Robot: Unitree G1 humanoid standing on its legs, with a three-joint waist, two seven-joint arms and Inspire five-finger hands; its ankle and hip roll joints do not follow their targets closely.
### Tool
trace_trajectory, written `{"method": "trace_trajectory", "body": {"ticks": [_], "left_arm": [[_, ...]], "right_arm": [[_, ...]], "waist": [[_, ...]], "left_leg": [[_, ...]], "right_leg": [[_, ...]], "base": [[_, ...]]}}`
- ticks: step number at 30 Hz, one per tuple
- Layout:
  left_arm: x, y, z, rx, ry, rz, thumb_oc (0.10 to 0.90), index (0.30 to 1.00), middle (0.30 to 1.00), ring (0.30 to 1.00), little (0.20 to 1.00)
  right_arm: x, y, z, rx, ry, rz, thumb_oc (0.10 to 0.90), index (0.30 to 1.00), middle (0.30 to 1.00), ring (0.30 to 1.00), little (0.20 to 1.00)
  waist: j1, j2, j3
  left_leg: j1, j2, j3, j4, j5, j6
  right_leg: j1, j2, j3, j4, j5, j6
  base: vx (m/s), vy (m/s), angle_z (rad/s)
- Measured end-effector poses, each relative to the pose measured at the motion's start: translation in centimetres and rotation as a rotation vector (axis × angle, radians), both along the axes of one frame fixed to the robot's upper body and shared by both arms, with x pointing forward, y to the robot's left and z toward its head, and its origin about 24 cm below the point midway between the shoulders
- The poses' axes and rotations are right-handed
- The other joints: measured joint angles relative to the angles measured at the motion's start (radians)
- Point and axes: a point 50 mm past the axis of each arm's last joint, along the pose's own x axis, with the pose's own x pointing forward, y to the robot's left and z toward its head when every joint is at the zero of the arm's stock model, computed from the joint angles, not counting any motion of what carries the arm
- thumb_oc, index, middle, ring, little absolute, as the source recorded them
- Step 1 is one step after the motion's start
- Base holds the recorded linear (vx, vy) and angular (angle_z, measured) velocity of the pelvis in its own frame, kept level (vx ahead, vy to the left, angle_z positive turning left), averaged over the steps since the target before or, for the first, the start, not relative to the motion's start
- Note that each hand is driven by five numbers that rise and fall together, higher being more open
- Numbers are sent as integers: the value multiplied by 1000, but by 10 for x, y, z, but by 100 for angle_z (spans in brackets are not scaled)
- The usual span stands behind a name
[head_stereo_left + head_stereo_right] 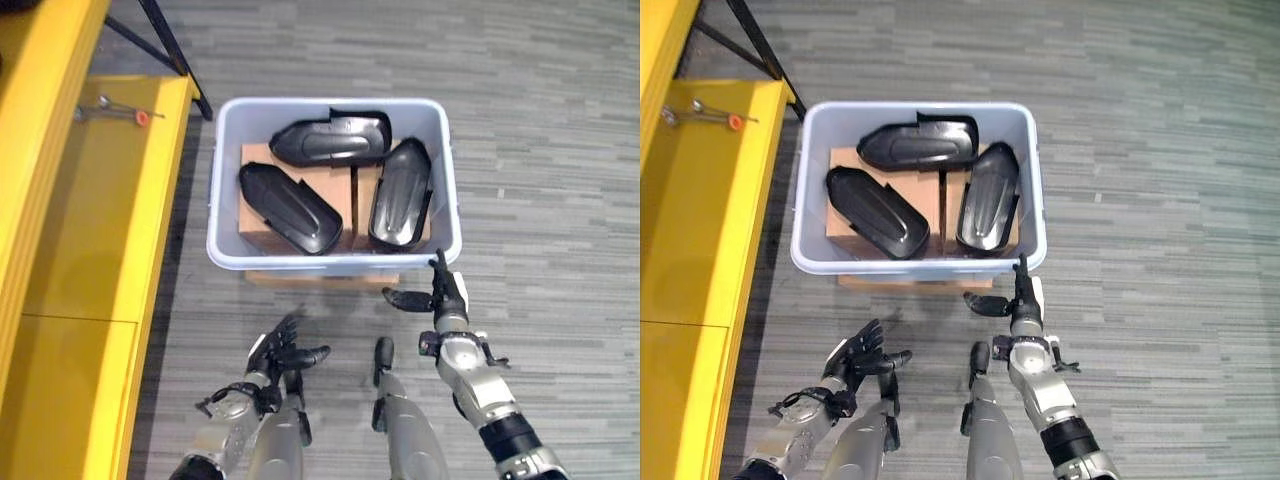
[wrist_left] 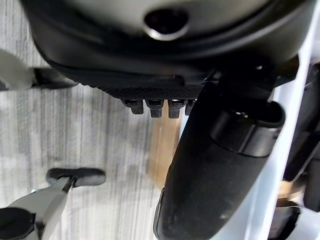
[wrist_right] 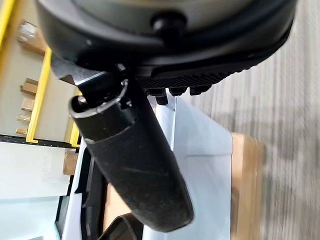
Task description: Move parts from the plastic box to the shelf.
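— Where do things stand, from where you are?

— Nearest us, at the bottom of the frame, both hands are low and empty. The left hand [image 1: 285, 355] is at lower left, fingers loosely spread and relaxed, nothing in it. The right hand [image 1: 440, 295] is at lower centre-right, fingers straight and thumb stuck out sideways, just beside the near wall of the plastic box [image 1: 330, 262], maybe brushing its rim; I can't tell if it touches.

— So no part picked yet?

— None. I'd say this is the reach-in step, before the first grasp. The next move calls for a hand to go up over the rim and down onto a part, probably the right-hand part [image 1: 402, 193], since it lies closest to the right hand.

— What do the parts look like?

— Three glossy black moulded shells, long and rounded like covers, lying in the middle of the frame on brown cardboard blocks [image 1: 325, 180] inside the box. The left-hand part [image 1: 288, 207] lies slantwise, the far part [image 1: 333, 138] lies across the back. Smooth and curved, so likely slippery to pinch.

— And the shelf?

— The yellow shelf [image 1: 110, 200] runs down the left edge of the frame, with a small tool [image 1: 118, 110] at its upper end.
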Motion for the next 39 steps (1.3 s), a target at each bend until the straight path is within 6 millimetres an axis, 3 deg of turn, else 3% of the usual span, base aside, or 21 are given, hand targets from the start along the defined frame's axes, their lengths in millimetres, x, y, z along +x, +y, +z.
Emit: {"method": "trace_trajectory", "body": {"ticks": [5, 6, 12, 16, 26, 34, 39], "left_arm": [[21, -17, 19, -32, -84, -15, 900, 1000, 1000, 1000, 1000], [24, -20, 23, -39, -101, -19, 900, 1000, 1000, 1000, 1000], [25, -20, 25, -37, -113, -4, 900, 1000, 1000, 1000, 1000], [26, -20, 26, -35, -119, -5, 900, 1000, 1000, 1000, 1000], [26, -18, 27, -25, -118, 13, 900, 1000, 1000, 1000, 1000], [26, -17, 27, -20, -117, 13, 900, 1000, 1000, 1000, 1000], [26, -14, 27, -12, -119, 12, 900, 1000, 1000, 1000, 1000]], "right_arm": [[23, -8, 39, -109, -112, -49, 900, 1000, 1000, 1000, 1000], [30, -6, 56, -139, -166, -36, 900, 1000, 1000, 1000, 1000], [46, 11, 118, -228, -377, -9, 900, 1000, 1000, 1000, 1000], [48, 21, 144, -237, -464, 12, 900, 1000, 1000, 1000, 1000], [40, 33, 142, -248, -472, 73, 900, 1000, 1000, 1000, 1000], [38, 30, 130, -252, -435, 75, 900, 1000, 1000, 1000, 1000], [60, 2, 124, -356, -338, -19, 900, 1000, 1000, 1000, 1000]], "waist": [[5, 37, 43], [5, 40, 45], [19, 40, 46], [38, 40, 46], [33, 19, 57], [35, 15, 58], [39, 15, 58]], "left_leg": [[-22, 6, 0, 0, 0, -2], [-31, 8, -1, 1, 0, -3], [-56, 10, -1, 3, 7, -13], [-63, 11, -2, 3, 6, -13], [-72, 13, 0, 3, 6, -13], [-71, 14, -1, 3, 8, -14], [-75, 13, -3, 13, 7, -14]], "right_leg": [[-14, 9, 1, -17, 15, -2], [-23, 11, 2, -17, 15, -3], [-47, 14, 3, -17, 19, -8], [-53, 14, -1, -17, 19, -8], [-65, 17, 3, -15, 19, -8], [-65, 17, 3, -9, 19, -9], [-65, 14, 2, -6, 19, -9]], "base": [[-10, 8, -2], [0, 0, 0], [0, 0, 0], [1, -5, 2], [1, -4, -1], [0, 0, 0], [-3, 1, 1]]}}
